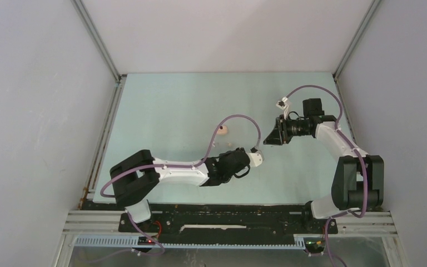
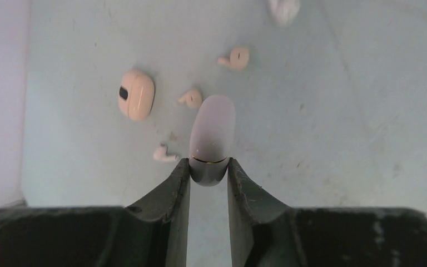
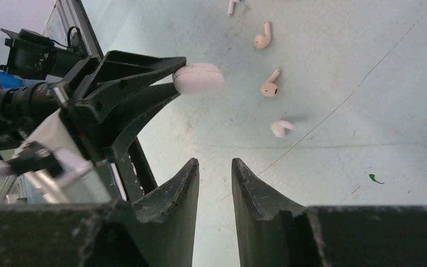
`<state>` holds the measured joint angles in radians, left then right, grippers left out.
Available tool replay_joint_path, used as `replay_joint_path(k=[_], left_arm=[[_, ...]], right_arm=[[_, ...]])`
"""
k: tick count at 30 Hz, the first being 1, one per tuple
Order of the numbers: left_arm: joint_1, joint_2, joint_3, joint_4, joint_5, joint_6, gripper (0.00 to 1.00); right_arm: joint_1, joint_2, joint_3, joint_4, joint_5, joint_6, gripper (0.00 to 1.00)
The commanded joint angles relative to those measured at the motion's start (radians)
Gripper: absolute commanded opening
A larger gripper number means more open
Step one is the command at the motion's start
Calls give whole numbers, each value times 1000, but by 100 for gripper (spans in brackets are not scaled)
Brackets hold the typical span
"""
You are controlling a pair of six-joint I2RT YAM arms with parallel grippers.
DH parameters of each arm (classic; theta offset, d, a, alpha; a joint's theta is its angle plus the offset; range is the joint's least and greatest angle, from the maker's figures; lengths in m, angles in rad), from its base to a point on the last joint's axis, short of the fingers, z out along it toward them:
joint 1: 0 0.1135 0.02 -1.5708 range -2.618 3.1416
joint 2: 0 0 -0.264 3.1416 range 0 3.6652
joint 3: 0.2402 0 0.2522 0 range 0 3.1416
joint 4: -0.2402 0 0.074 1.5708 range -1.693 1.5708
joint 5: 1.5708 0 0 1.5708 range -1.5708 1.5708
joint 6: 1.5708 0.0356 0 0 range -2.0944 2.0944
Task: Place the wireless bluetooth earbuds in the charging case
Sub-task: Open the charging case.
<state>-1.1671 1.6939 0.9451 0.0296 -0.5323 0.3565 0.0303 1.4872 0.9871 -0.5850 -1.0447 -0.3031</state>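
Pale green matte worktop [image 1: 161, 111] seen from above, boxed in by grey panels. Two arms in white shells with black joints, one purple cable looping off each. Left tool [image 1: 251, 159] pinching a smooth white charging case [image 1: 258, 158] near the middle, clear of the surface. Right tool [image 1: 271, 137] just beyond it. One rounded tan case [image 1: 224, 130] lying further left. Earbuds too small here to count.

Left wrist: two black, rough-edged plastic fingers [image 2: 175, 189] pressed onto the lower end of the white charging case, glossy and pill-shaped, with a thin seam across it. Beyond, on the scuffed worktop, the tan case, closed and pebble-like, bearing one dark rectangular patch, unreadable. One tan earbud [image 2: 191, 99] just beside it, a second tan earbud [image 2: 235, 57] further off, both short-stemmed. One white earbud [image 2: 164, 154] nearer the tool. One blurred white lump [image 2: 283, 8] at the top edge, cannot tell what.

Right wrist: right tool slightly spread, bare worktop showing through the narrow gap. Four buds loose on the surface, two white and two tan, well apart from the white charging case held up at left. One small green mark [image 3: 375, 178] on the worktop.
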Motion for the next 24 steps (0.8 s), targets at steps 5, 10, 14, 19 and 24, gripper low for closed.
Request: replay_joint_path(k=[5, 10, 14, 19, 24], left_arm=[[9, -48, -55, 6, -111, -31, 0], [49, -202, -201, 199, 49, -196, 0], [125, -358, -426, 535, 339, -299, 0], [181, -407, -616, 927, 640, -349, 0], [181, -371, -641, 1036, 754, -399, 0]], right_arm=[[-1, 19, 28, -3, 32, 8, 31], [5, 45, 28, -19, 110, -15, 31], [37, 46, 69, -115, 140, -245, 33], [69, 48, 101, -111, 161, -406, 37], [127, 52, 113, -125, 180, -535, 39]])
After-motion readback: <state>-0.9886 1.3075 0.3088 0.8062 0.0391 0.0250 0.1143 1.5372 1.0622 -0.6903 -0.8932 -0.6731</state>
